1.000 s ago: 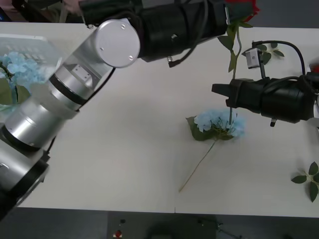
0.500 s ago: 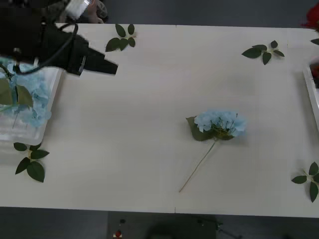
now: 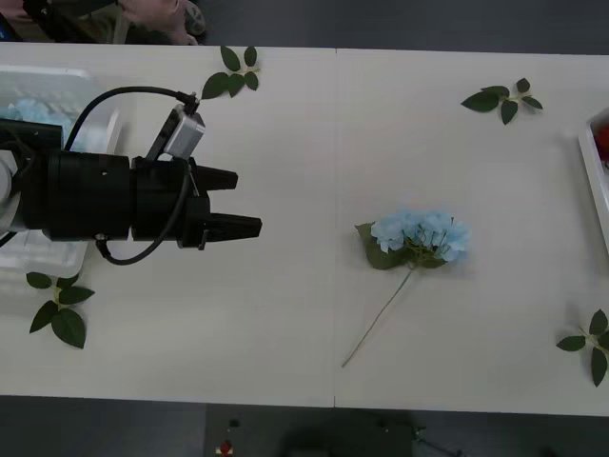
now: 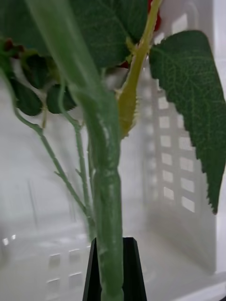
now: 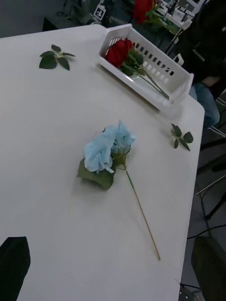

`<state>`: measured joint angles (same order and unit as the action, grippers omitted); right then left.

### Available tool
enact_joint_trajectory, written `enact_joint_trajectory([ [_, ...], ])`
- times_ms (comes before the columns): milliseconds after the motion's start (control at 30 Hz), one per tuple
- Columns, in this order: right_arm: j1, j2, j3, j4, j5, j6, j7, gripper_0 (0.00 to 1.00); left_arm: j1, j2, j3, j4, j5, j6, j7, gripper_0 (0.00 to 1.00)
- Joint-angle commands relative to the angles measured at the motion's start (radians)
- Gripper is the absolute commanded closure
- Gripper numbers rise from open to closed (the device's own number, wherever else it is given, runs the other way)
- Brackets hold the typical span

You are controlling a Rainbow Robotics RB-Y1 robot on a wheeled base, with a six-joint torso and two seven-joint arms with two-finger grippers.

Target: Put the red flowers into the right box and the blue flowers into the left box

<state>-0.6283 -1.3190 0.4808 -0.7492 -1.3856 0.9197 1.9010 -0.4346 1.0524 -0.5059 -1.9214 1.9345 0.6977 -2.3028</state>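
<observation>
The right box (image 3: 592, 181) was cut off at the tabletop's (image 3: 285, 324) 3 o'clock edge. One blue flower (image 3: 419, 235) lay mid-tabletop, stem running toward 7 o'clock. The left pincer (image 3: 249, 203) hovered spread wide at 9 o'clock. The right pincer (image 4: 112, 263) was clamped on a red flower's stem (image 4: 106, 188).

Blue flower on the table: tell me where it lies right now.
In the front view the blue flower lies flat on the table, right of centre, stem toward the near edge, between the open left gripper and the right box.
</observation>
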Motion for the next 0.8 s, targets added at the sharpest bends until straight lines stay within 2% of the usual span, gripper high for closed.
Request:
enact_joint_trajectory([
  [33,0.042,0.057,-0.005,0.059,0.014,-0.111,-0.003,1.0,-0.024,-0.046,0.035,-0.025,0.021,-0.015,-0.066,0.0],
  [100,0.052,0.08,0.016,0.076,0.016,-0.165,-0.005,1.0,-0.024,-0.054,0.038,-0.024,0.021,-0.015,-0.069,0.0],
  [133,0.05,0.089,0.033,0.087,0.013,-0.191,-0.008,0.97,-0.024,-0.057,0.038,-0.024,0.021,-0.015,-0.069,0.0],
  [167,0.05,0.093,0.058,0.094,0.005,-0.225,-0.01,0.78,-0.024,-0.061,0.038,-0.021,0.021,-0.015,-0.069,0.0],
  [200,0.05,0.098,0.071,0.097,0.005,-0.249,-0.011,0.64,-0.024,-0.063,0.038,-0.018,0.021,-0.015,-0.07,0.0],
  [267,0.052,0.101,0.101,0.096,0.002,-0.303,-0.008,0.43,-0.024,-0.068,0.038,-0.014,0.021,-0.015,-0.072,0.0],
  [367,0.052,0.103,0.111,0.07,-0.003,-0.315,-0.003,0.29,-0.024,-0.075,0.038,-0.005,0.026,-0.015,-0.073,0.0],
  [500,0.052,0.103,0.111,-0.01,-0.027,-0.294,0.003,0.24,-0.024,-0.092,0.041,0.004,0.032,-0.015,-0.076,0.0],
  [700,0.053,0.087,0.075,-0.213,-0.17,-0.159,-0.037,0.23,-0.024,-0.092,0.041,0.004,0.032,-0.015,-0.076,0.0],
  [800,0.056,0.044,0.068,-0.346,-0.368,-0.084,-0.103,0.21,-0.024,-0.092,0.041,0.004,0.032,-0.015,-0.076,0.0],
])
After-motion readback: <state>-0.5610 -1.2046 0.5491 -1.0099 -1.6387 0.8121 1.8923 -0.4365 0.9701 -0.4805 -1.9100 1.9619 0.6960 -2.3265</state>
